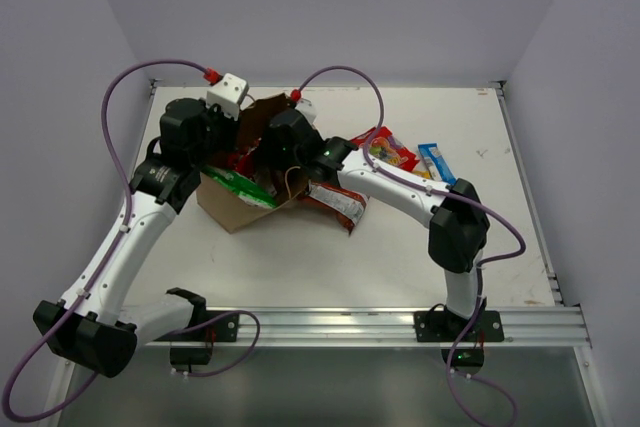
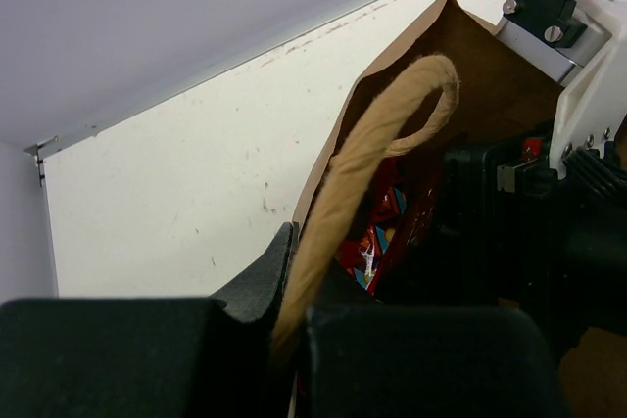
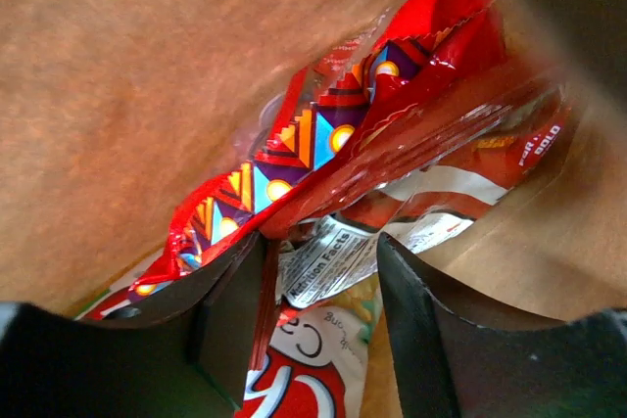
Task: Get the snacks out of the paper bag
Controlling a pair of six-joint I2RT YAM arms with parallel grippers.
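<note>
The brown paper bag stands on the table with its mouth open upward. My left gripper is shut on its twisted paper handle, holding the mouth up. My right gripper is open and reaches inside the bag. Its fingers straddle the edges of the orange-red Doritos bag and a red and white packet with a nutrition label. The green chip bag shows at the bag's mouth. Outside lie the red-silver bag, the small red candy bag and the slim blue bar.
The right arm's wrist crowds close beside the left gripper at the bag's mouth. The white table has raised rails at its back and right edges, and a metal rail along the front by the arm bases.
</note>
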